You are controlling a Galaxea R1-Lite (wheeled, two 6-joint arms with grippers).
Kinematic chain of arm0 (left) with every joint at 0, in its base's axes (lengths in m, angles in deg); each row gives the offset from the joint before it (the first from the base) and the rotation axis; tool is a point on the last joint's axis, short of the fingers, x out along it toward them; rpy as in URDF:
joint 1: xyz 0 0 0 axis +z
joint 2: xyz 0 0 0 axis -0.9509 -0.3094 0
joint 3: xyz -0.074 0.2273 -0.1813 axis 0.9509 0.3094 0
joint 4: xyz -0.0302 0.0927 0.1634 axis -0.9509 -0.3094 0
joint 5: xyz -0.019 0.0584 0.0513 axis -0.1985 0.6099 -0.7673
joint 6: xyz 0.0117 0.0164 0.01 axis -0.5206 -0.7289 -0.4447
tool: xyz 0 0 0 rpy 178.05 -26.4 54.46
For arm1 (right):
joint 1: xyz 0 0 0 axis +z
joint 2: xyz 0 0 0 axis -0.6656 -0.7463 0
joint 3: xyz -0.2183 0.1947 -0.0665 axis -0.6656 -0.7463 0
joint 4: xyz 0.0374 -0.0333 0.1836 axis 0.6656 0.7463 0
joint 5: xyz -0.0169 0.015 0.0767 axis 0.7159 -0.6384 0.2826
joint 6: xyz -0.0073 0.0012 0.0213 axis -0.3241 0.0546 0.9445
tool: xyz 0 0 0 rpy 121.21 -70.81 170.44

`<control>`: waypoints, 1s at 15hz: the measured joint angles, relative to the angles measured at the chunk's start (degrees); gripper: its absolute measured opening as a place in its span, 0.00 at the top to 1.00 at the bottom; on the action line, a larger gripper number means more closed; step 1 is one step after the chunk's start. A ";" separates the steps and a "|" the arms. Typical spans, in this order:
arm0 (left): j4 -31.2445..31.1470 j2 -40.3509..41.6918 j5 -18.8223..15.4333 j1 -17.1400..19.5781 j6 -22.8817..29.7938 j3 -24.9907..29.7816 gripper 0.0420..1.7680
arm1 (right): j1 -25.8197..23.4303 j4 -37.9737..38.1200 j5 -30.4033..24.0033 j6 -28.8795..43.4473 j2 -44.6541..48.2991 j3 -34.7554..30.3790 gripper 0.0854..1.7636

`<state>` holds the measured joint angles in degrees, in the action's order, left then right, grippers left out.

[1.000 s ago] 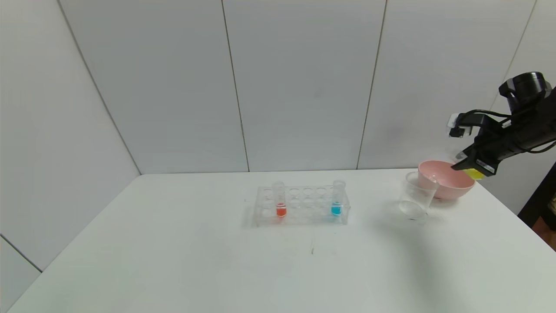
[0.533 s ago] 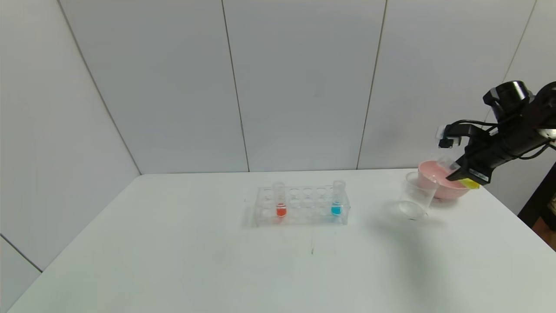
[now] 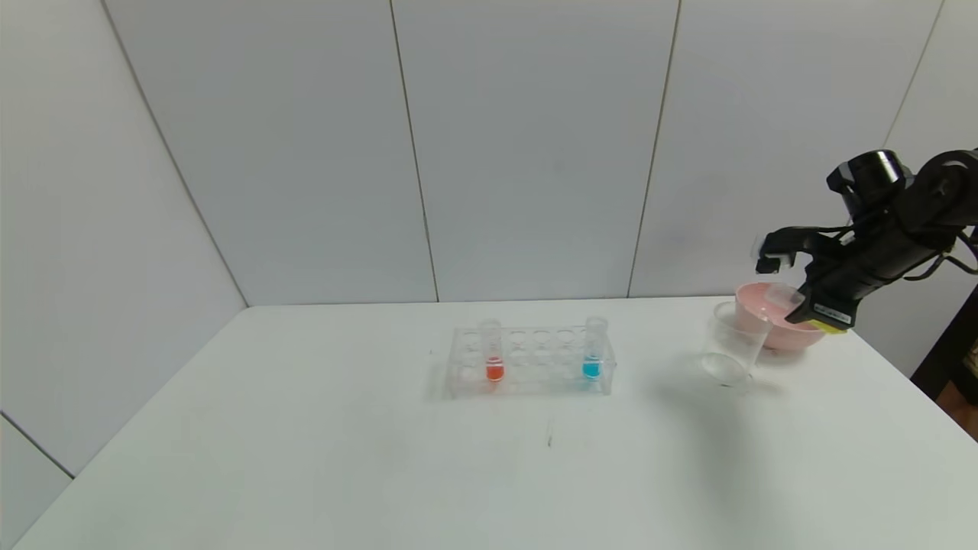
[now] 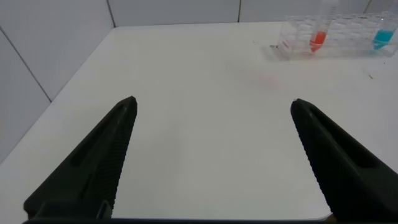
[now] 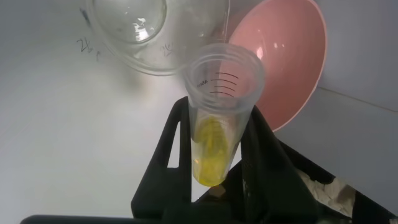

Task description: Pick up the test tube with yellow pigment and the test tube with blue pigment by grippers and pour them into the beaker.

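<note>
The right pincer [image 3: 811,304] pinches the slim clear yellow-pigment test tube [image 5: 214,118], tilting its mouth toward the clear glass beaker [image 3: 735,344] beside the pink bowl [image 3: 795,328], likely for pouring. The blue-pigment tube [image 3: 593,353] waits in its clear rack [image 3: 531,362] mid-bench. The left pincer [image 4: 214,155] hangs spread over the white bench [image 3: 306,443], grey panels behind.

The left gripper [image 4: 211,155] is seen with its black jaws spread wide above a white desk [image 4: 199,112], while a clear rack [image 4: 339,40] holding a red-liquid tube [image 4: 318,38] and the test tube with blue pigment [image 4: 384,38] is seen well beyond.
</note>
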<state>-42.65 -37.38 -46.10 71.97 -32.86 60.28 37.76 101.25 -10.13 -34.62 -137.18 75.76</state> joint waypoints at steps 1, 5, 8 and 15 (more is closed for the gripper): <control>0.00 0.00 0.00 -0.02 0.00 0.00 0.00 | 0.22 0.02 0.76 -0.11 -0.05 0.05 0.74; 0.00 0.00 0.00 -0.02 0.00 0.00 0.00 | 0.80 0.02 2.67 -0.40 -0.09 0.24 0.74; 0.00 0.00 0.00 -0.02 0.00 0.00 0.00 | 1.07 -0.44 3.19 -1.80 -0.07 0.27 0.74; 0.00 0.00 0.00 0.00 0.00 0.00 0.00 | 1.27 -1.78 6.72 -4.56 -0.11 0.29 0.74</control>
<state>-42.65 -37.38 -46.10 71.97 -32.86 60.28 39.03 99.47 -3.41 -39.18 -137.29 76.05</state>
